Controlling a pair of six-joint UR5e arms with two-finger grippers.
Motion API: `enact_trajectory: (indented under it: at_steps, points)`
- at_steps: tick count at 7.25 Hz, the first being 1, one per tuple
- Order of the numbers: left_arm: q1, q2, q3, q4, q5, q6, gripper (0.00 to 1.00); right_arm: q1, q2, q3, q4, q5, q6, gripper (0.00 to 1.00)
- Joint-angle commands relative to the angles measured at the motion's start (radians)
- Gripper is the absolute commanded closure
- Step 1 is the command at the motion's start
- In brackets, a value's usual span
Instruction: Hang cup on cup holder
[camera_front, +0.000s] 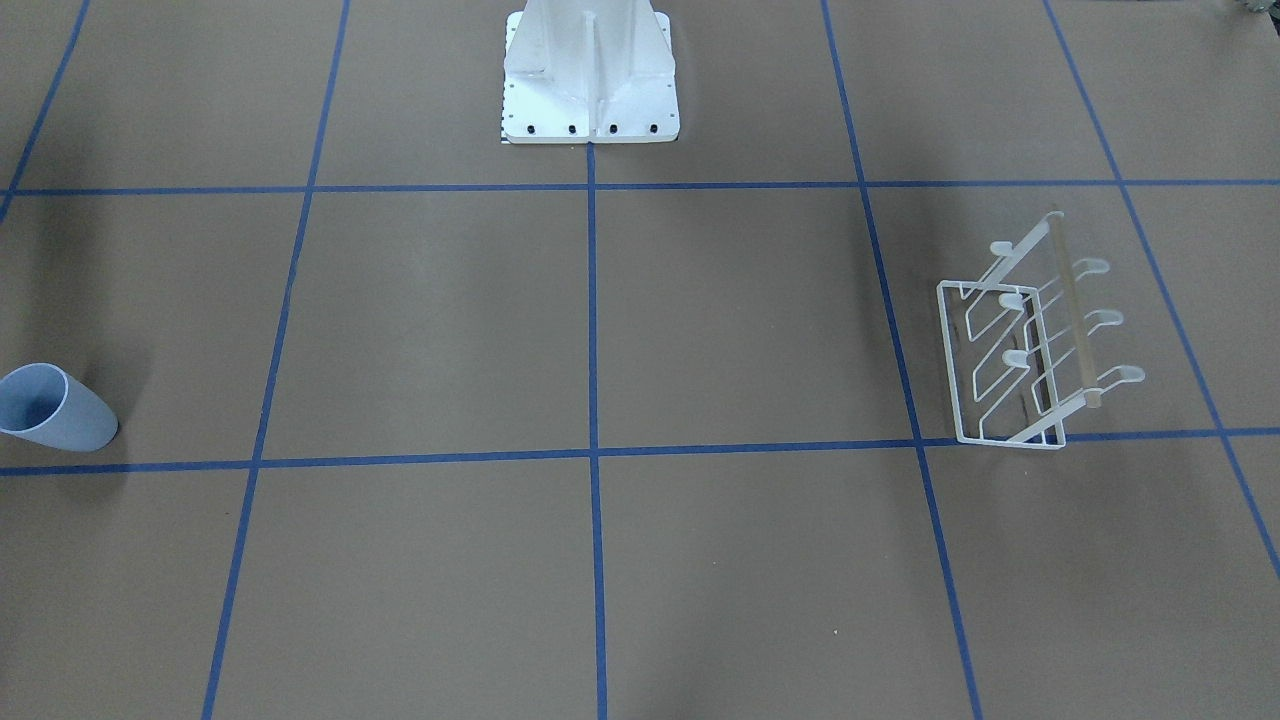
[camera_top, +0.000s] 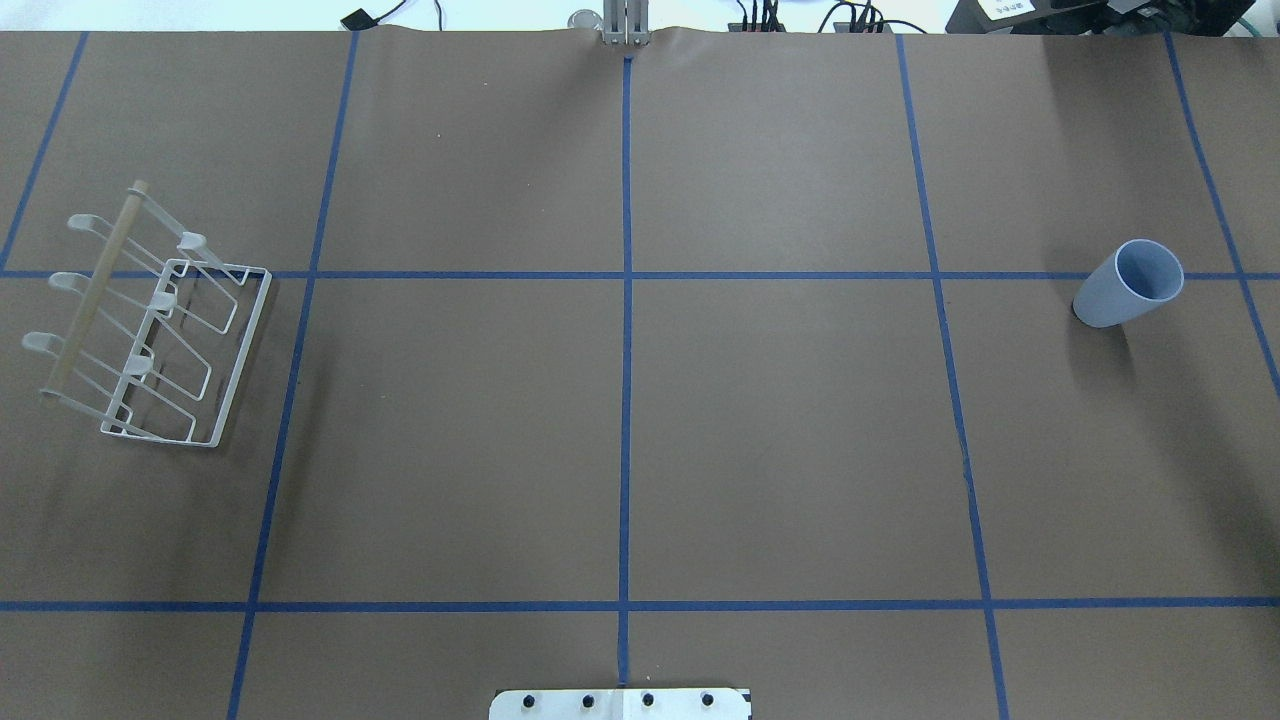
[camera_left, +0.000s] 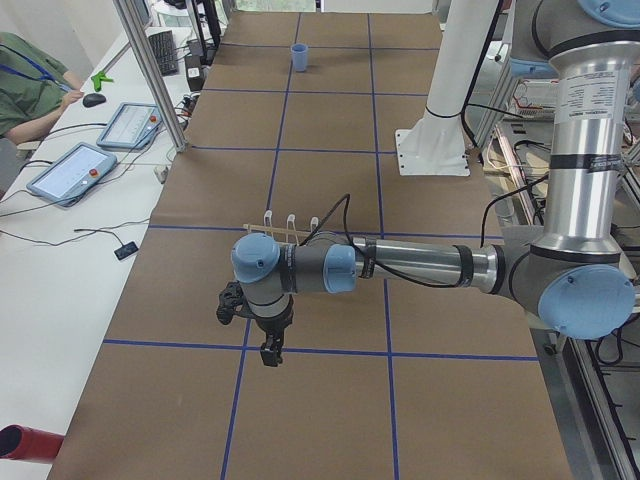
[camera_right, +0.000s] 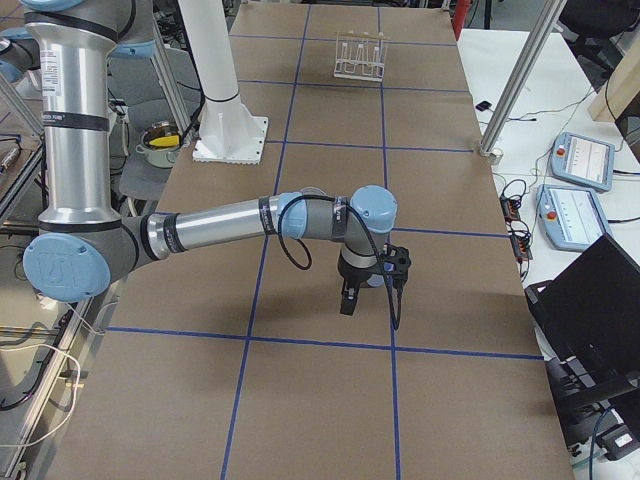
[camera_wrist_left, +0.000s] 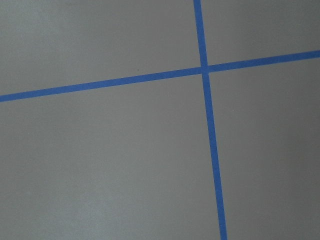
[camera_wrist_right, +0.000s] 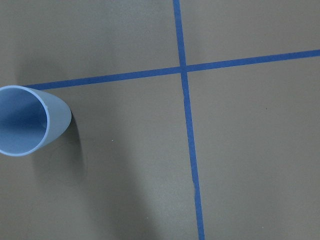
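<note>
At the robot's right end of the brown surface (camera_top: 450, 440): the cup (camera_top: 1128, 285), upright, mouth up, touching a blue tape line (camera_top: 780, 275). Seen in the right wrist view midway down the left edge, beside a tape crossing, with only its own blue inner wall showing down the mouth. Well apart from the left fingers (camera_left: 270, 352); below and near the right arm's wrist, though how close to the right fingers (camera_right: 345, 300) cannot be judged.

At the opposite end, on the robot's left: the cup holder (camera_top: 160, 320), resting on its rectangular wire frame, wooden rod (camera_top: 92, 290) along the outer side, prongs with rounded tips carrying no load – cup not yet hung.

Left fingers pointing down above the surface, near the holder, which shows just behind that arm in the exterior left view. Right fingers likewise pointing down, clear of the surface. Shown only from the side views, so cannot tell whether either pair is released or clenched – nothing seen grasped.
</note>
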Motion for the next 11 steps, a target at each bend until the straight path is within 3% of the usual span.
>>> enact_trajectory:
  at_steps: [1, 4, 6, 9, 11]
  points:
    - [0.000, 0.000, -0.001, -0.003, 0.000, 0.000, 0.02, 0.001, -0.001, -0.003, 0.000, 0.000, -0.006, 0.00]
    - [-0.004, -0.014, -0.009, 0.000, 0.000, -0.009, 0.02, -0.001, 0.003, 0.004, 0.002, 0.002, 0.002, 0.00]
    - [-0.013, -0.018, -0.014, -0.003, 0.000, -0.009, 0.02, -0.001, 0.016, -0.007, 0.027, -0.047, 0.011, 0.00]
    - [-0.012, -0.032, -0.028, -0.012, 0.005, -0.014, 0.02, -0.005, 0.057, -0.050, 0.153, -0.040, 0.020, 0.00]
    - [-0.012, -0.083, -0.028, -0.035, 0.011, -0.023, 0.02, -0.010, 0.051, -0.151, 0.387, 0.015, 0.031, 0.00]
